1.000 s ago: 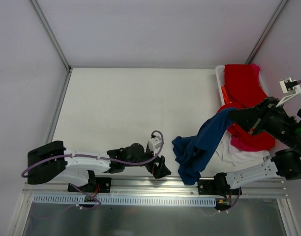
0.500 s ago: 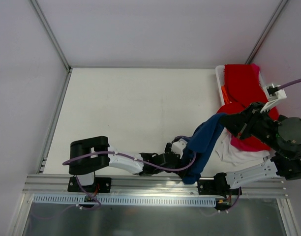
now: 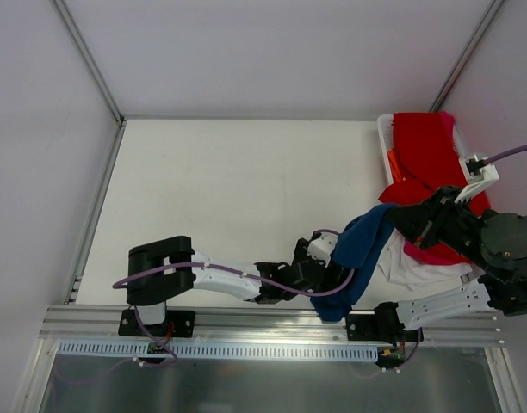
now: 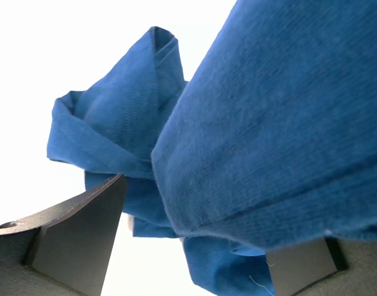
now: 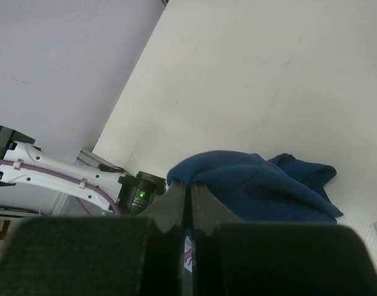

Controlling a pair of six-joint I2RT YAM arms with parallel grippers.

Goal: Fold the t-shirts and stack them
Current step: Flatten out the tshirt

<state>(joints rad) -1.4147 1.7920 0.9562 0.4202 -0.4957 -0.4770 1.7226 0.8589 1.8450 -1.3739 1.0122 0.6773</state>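
White tabletop carries the navy t-shirt near its front right edge, with one end raised. Right gripper: jaws fully closed, pinching an upper fold of the navy t-shirt. Left gripper: jaws wide apart, with a lower fold between them. Red t-shirt drapes over the basket. Pink t-shirt and white t-shirt lie just in front.

Under the navy blue cloth t-shirt, the fingertips of the left pincer are hidden from above; at the wrist, the shirt apparently covers most of one finger.
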